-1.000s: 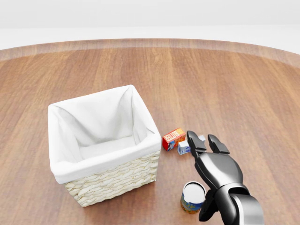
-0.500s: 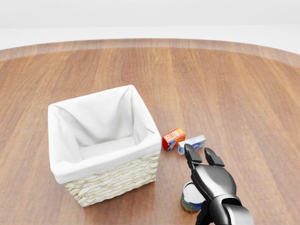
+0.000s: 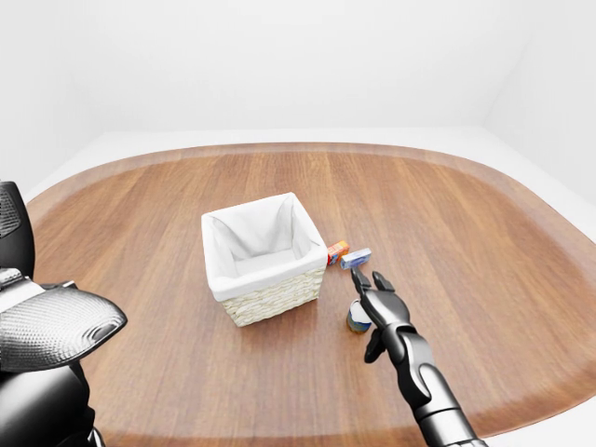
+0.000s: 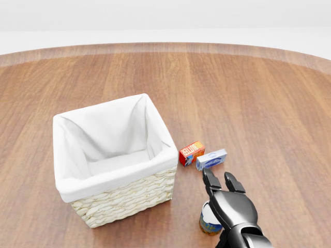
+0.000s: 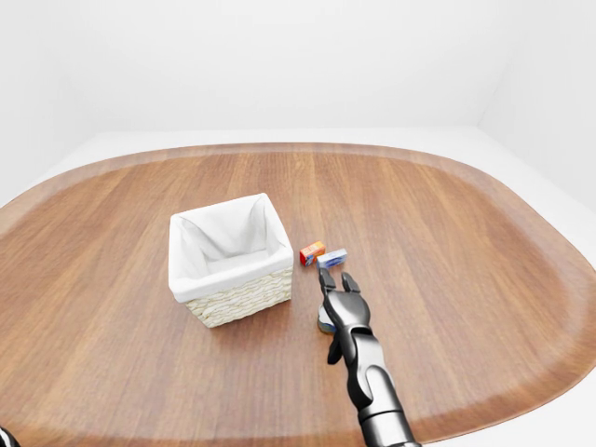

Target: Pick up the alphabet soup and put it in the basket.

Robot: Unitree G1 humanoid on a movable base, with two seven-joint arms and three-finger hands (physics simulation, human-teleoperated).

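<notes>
Change: since the earlier head views the right hand (image 4: 231, 206) has drawn down toward the bottom edge of the frame, so it now covers the upper right part of the alphabet soup (image 4: 209, 223) and leaves the blue-and-white box (image 4: 211, 159) fully in sight.
Fingers: the two upper fingertips (image 4: 210, 175) are spread apart and point up the frame; a lower digit hangs beside the can in the left-eye view; nothing is pinched.
Right hand: hovers over the can's top, and I cannot tell whether it touches the lid.
Alphabet soup: stands upright on the worktop (image 4: 269, 103), lower right of the head view, near the basket's lower right corner but apart from it.
Handling: probably a rigid metal can, fairly heavy for its size, with a smooth label that may slip; best taken round the cylindrical side at mid-height, fingers on opposite sides, not by the lid.
Basket (image 4: 124, 195): wicker, white cloth lining, open top, left of centre, with nothing visible inside.
Other things: a red-and-orange box (image 4: 191, 153) just beside the blue-and-white one, above the can.
Left hand: only dark arm parts show at the lower left of the left-eye view; the fingers are not visible.
</notes>
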